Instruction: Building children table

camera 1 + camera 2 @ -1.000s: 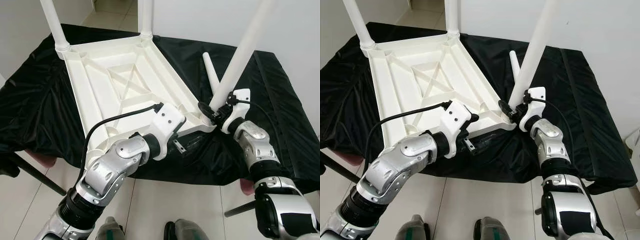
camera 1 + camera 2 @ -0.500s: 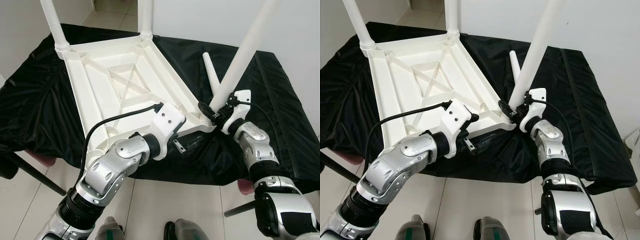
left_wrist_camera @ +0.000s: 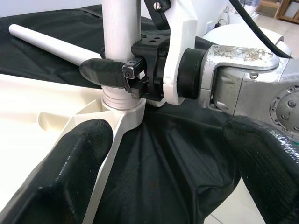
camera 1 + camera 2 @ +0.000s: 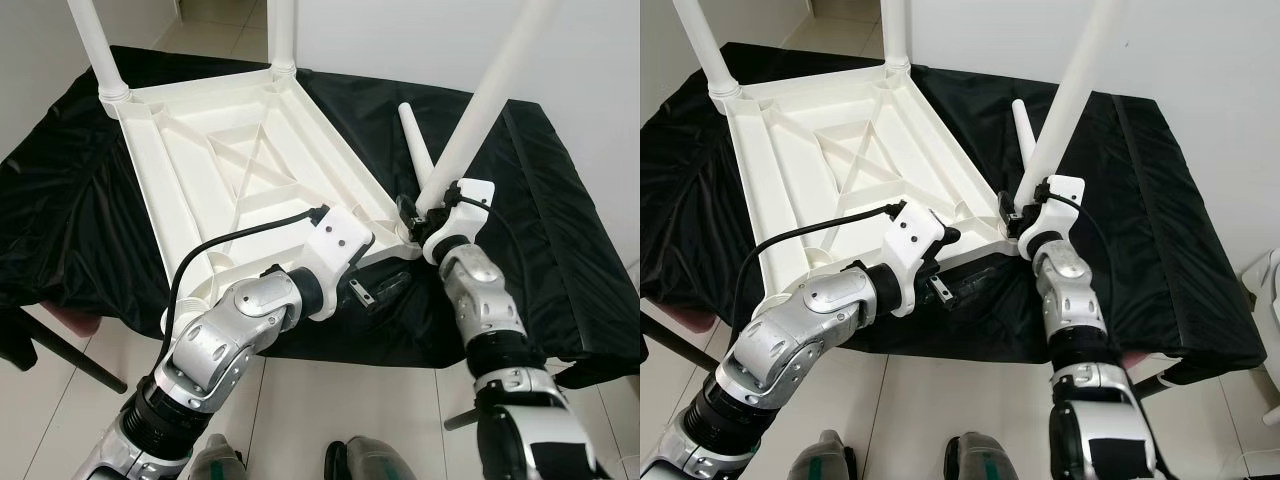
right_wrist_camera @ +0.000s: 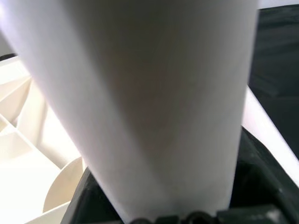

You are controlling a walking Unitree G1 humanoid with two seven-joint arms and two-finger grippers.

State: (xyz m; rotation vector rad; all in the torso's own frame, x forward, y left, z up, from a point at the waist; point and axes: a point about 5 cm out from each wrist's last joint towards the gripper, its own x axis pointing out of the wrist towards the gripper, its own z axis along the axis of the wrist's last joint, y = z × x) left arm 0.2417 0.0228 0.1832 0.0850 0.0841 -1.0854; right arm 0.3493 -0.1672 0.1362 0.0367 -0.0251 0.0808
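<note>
White children's table top [image 4: 230, 170] lay upside down on the black-draped counter [image 4: 60, 200], two legs upright at its far corners. Left pincer [image 4: 365, 293] sat at the near edge, fingers [image 3: 70, 182] spread either side of the corner rib. Right pincer [image 4: 412, 212] pinched the slanted table leg [image 4: 480, 110] just above its corner socket. Loose leg [image 4: 414, 140] lay on the cloth just beyond.
</note>
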